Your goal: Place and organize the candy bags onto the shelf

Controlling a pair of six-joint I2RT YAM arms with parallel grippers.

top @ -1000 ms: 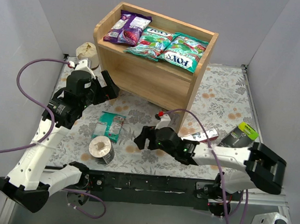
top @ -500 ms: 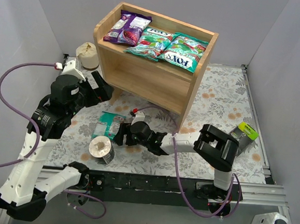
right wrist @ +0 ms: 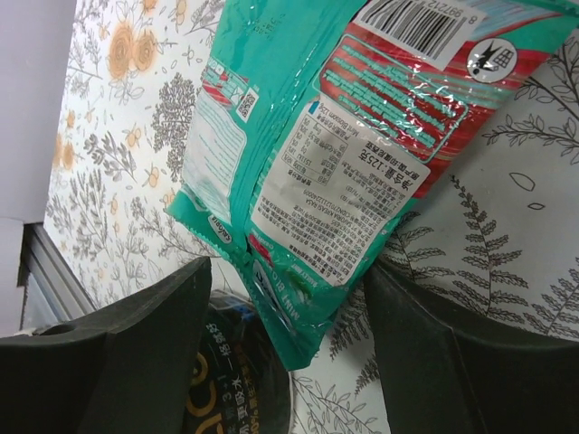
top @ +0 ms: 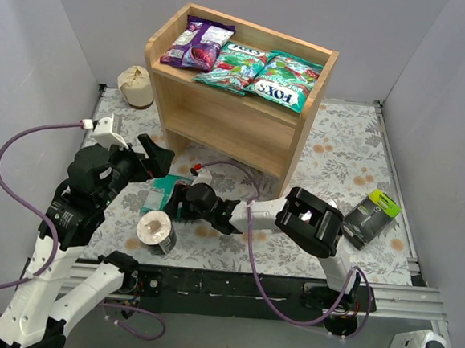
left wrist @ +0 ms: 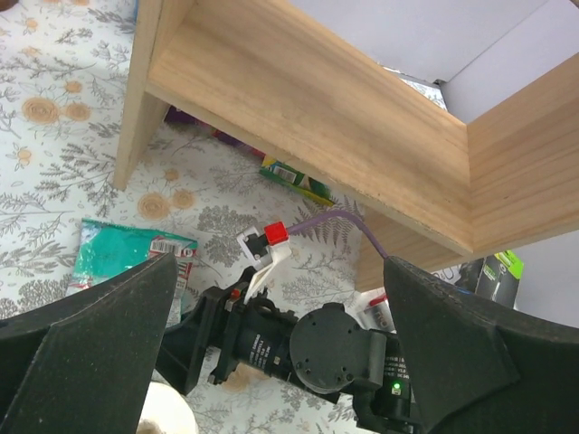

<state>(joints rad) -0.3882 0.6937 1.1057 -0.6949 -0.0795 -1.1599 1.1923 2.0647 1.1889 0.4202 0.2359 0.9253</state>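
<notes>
Right gripper (right wrist: 285, 312): jaws apart astride the near corner of the teal candy bag (right wrist: 344, 136), gripping nothing. Tape roll (right wrist: 237, 384): just beneath the fingers. It may snag, or the glossy corner may slip free. Shelf (top: 311, 120): well beyond. Left gripper (left wrist: 280, 312): wide open, empty.

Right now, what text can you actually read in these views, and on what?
"FOX'S": on the green candy bag at the right end of the shelf top.
Back of the loose teal bag: "125克" on the label; most of the finer print is too small to read.
The purple bag and the black-green pack: print too small to read.
</notes>
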